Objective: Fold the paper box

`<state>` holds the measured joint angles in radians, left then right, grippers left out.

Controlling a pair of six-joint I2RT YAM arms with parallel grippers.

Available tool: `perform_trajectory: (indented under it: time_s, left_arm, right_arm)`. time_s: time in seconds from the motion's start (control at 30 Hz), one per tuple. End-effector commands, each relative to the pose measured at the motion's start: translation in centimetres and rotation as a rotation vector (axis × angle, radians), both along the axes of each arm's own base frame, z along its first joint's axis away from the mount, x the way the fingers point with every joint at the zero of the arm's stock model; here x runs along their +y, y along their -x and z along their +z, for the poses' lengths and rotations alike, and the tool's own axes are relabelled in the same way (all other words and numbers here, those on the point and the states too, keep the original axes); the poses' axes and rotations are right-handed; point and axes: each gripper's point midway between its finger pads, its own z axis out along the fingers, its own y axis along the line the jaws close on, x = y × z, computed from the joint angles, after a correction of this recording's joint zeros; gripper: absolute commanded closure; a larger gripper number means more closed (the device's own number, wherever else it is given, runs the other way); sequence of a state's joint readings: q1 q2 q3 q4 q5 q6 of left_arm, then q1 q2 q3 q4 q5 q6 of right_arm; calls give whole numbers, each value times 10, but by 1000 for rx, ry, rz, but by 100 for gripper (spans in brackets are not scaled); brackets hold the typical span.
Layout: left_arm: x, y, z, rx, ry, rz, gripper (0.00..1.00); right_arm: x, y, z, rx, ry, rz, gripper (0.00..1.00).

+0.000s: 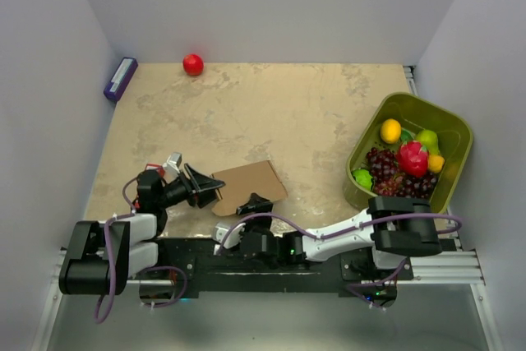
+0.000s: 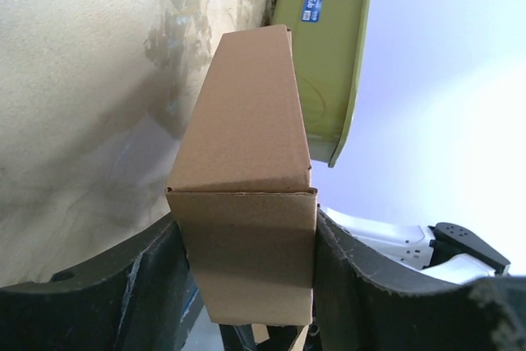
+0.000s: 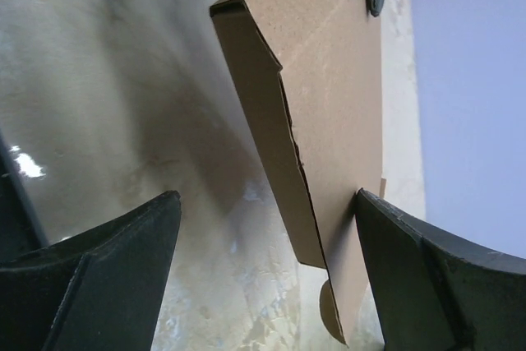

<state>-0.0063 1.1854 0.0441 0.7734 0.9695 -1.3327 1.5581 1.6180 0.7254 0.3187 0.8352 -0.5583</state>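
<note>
My left gripper (image 2: 243, 285) is clamped across the end of the paper box (image 1: 251, 182), at the near edge of the table (image 1: 288, 113). My right gripper (image 1: 256, 203) gapes wide around its loose flap. The box looks like light, thin cardboard that creases easily, so I'd pinch along the stiffer folded edges.

Both arms are bolted to a black base plate (image 1: 246, 275), which sits on a silver aluminium rail (image 1: 444, 265). Left of the plate's middle, the left arm (image 1: 140, 224) has blocky black joint housings, a pale grey-white link, a small red part and a silvery camera block. Right of the plate's middle, the right arm (image 1: 349, 226) pairs a black housing with a white link. Purple cables (image 1: 105, 289) loop along each arm. The left end effector (image 1: 215, 191) and the right end effector (image 1: 257, 200) have matt black, wedge-shaped fingers (image 3: 99, 277).
</note>
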Motion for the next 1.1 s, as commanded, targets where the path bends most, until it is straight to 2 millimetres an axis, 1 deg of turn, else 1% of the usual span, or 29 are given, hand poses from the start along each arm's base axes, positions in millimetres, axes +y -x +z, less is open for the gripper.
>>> perform_trajectory:
  time_s: [0.0,0.07,0.1,0.13,0.27,0.3,0.37,0.43,0.47,0.57,0.63,0.67,0.7,0.73,0.77,0.83,0.87,0.9,0.93,0.97,1.0,1.03,1.07]
  left_arm:
    - [-5,45,-14,91,70,-68,88]
    - [-5,50,-17,99,69,-81,88]
    - [-5,51,-18,102,67,-87,88]
    - [-5,53,-20,102,61,-93,89]
    - [-6,60,-23,119,63,-108,89]
    - [-6,61,-24,121,63,-112,89]
    - [-6,62,-24,121,66,-110,89]
    - [-6,62,-23,123,69,-109,89]
    - [-6,63,-23,120,71,-113,89]
    - [-7,63,-19,106,79,-127,87]
    - [-7,63,-17,111,87,-123,85]
    - [-7,63,-16,103,89,-125,84]
    - [-7,64,-16,109,93,-125,83]
    - [-7,64,-15,101,95,-127,82]
    - [-7,65,-15,105,96,-125,79]
    - [-7,65,-13,96,101,-124,77]
    - [-7,65,-13,92,102,-123,73]
    - [-8,65,-12,84,100,-126,70]
    - [-7,64,-12,80,98,-125,68]
    - [-7,61,-10,68,94,-119,61]
    - [-7,59,-9,63,95,-113,59]
    - [-6,56,-6,43,94,-97,62]
    - [-6,55,-5,38,97,-88,67]
  right_arm:
    - [5,-13,27,-107,-66,-75,11]
    - [4,-15,29,-127,-71,-86,11]
    - [6,-16,35,-140,-108,-97,11]
    - [5,-17,37,-159,-95,-92,11]
    - [11,-15,42,-151,-127,-54,11]
    - [13,-15,47,-152,-159,-51,11]
    - [17,-13,45,-134,-155,-25,12]
    - [20,-12,40,-124,-139,-14,17]
    - [22,-11,39,-122,-130,-10,26]
    - [23,-10,31,-106,-100,0,42]
    - [26,-8,28,-81,-101,16,49]
    - [26,-8,28,-76,-103,15,55]
    - [26,-9,28,-74,-102,16,58]
    - [27,-9,28,-70,-103,16,65]
    - [26,-10,26,-66,-94,15,68]
    - [27,-12,26,-56,-102,13,71]
    - [26,-11,24,-49,-89,18,73]
    - [26,-11,24,-40,-92,13,74]
    - [30,-10,25,-23,-95,27,74]
    - [26,-11,20,5,-72,20,74]
    - [25,-12,18,27,-64,19,74]
    - [28,-12,18,56,-61,29,74]
    - [21,-16,13,76,-34,7,73]
